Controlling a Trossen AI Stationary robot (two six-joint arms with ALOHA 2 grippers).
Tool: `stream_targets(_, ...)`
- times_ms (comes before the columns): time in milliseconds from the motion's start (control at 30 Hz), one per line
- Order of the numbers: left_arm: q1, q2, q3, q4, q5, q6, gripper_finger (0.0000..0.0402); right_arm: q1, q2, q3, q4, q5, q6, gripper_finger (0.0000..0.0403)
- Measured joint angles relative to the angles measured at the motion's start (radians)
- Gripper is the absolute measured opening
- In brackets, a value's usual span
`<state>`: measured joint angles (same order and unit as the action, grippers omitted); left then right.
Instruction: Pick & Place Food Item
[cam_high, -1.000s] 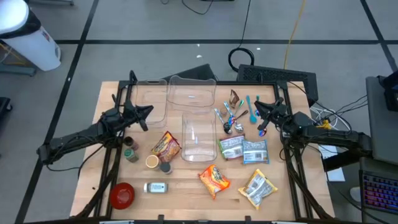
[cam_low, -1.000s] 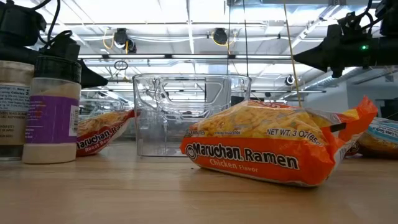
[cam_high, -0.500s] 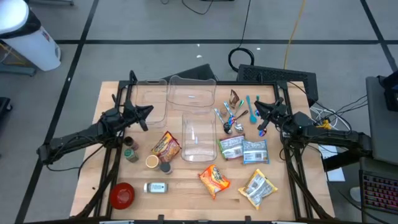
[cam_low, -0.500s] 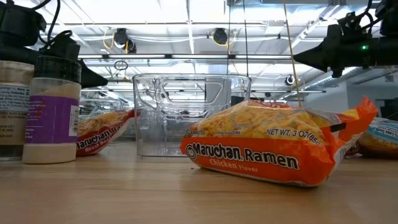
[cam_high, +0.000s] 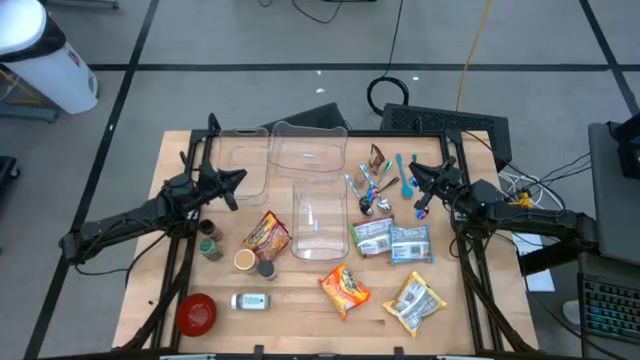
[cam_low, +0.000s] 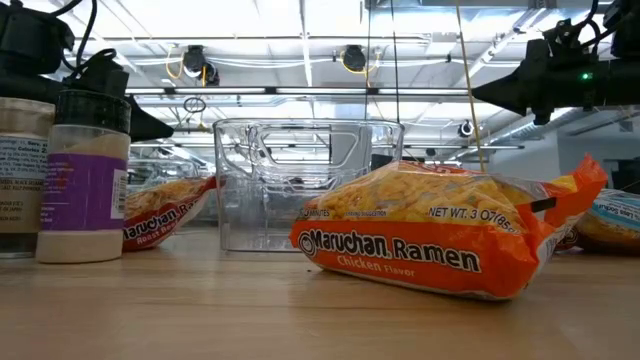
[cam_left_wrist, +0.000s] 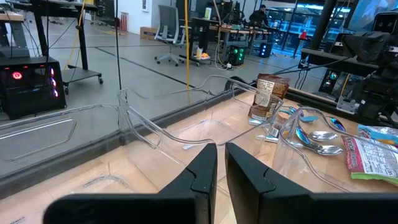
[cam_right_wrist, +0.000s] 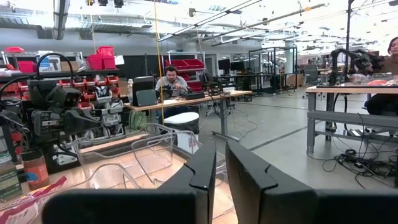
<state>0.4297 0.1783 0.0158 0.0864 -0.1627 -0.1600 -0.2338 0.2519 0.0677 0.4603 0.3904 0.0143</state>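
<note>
Hovering with fingers nearly together and empty: left gripper (cam_high: 232, 184) by the back-left bin, right gripper (cam_high: 424, 187) beside the cutlery. Nearest food: a green-edged packet and a blue one, just in front of the right gripper, side by side. Counted: two ramen packs (cam_high: 343, 287), one yellow bag (cam_high: 415, 301), three clear bins (cam_high: 319, 218).

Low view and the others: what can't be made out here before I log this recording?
- Low view: the ramen packet in front hides the table behind it; the jar is cut off by the picture's edge.
- High view: labels on the green-edged and blue packets and the utensils are too small to tell apart.
- Left gripper and right gripper: fingers nearly together, nothing between.
</note>
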Motion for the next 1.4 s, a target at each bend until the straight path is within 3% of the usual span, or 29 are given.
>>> stream_targets(133,0.000,0.000,0.000,0.000,0.000,0.000,0.0037,0.000,0.000,0.000,0.003,0.000,0.028,0.0028)
stream_targets(267,0.000,0.000,0.000,0.000,0.000,0.000,0.0037,0.000,0.000,0.000,0.003,0.000,0.175,0.0027)
stream_targets(400,0.000,0.000,0.000,0.000,0.000,0.000,0.0037,0.000,0.009,0.000,0.061,-0.019,0.165,0.0029)
stream_targets(467,0.000,0.000,0.000,0.000,0.000,0.000,0.0037,0.000,0.032,0.005,0.101,-0.095,0.107,0.0028)
stream_targets(633,0.000,0.000,0.000,0.000,0.000,0.000,0.0037,0.000,0.106,0.127,0.043,-0.398,0.025,0.0028)
stream_targets(700,0.000,0.000,0.000,0.000,0.000,0.000,0.0037,0.000,0.147,0.192,0.009,-0.441,0.041,0.0029)
stream_targets(1133,0.000,0.000,0.000,0.000,0.005,0.000,0.0037,0.000,0.575,0.508,-0.041,-0.387,0.163,0.0029)
stream_targets(1400,0.000,0.000,0.000,0.000,-0.010,-0.027,0.0037,-0.001,0.819,0.659,0.073,-0.361,0.350,0.0030)
